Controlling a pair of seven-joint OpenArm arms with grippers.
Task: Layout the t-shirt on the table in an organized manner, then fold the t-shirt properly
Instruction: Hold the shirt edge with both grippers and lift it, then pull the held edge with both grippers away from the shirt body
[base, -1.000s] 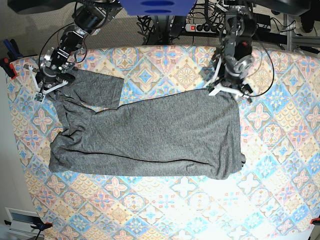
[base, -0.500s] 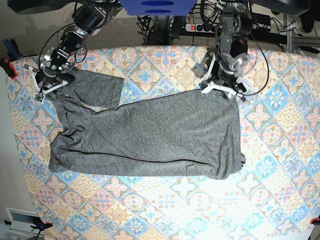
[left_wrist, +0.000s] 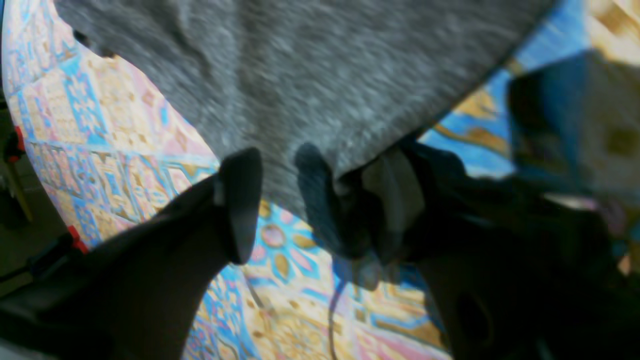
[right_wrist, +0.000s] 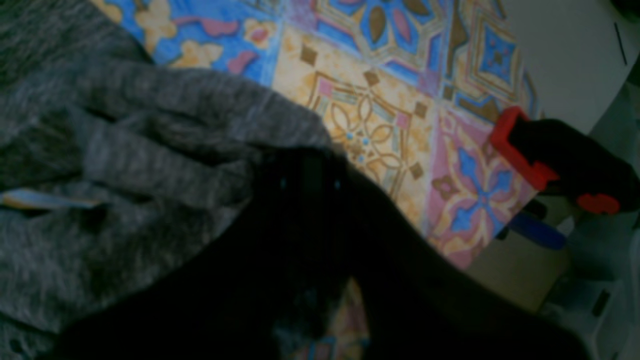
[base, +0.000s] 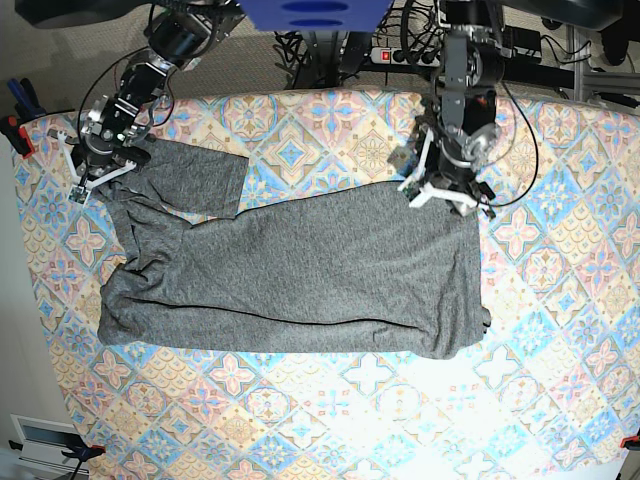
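grey t-shirt (base: 300, 270) unmoved; left gripper (base: 445, 195), jaws wide, shifted; right gripper (base: 100, 172) pinches sleeve.

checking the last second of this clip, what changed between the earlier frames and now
The left gripper shifted slightly along the t-shirt's far hem edge, jaws open, gripping nothing. The right gripper stayed shut on the shirt's shoulder; the shirt kept its spread on the table.
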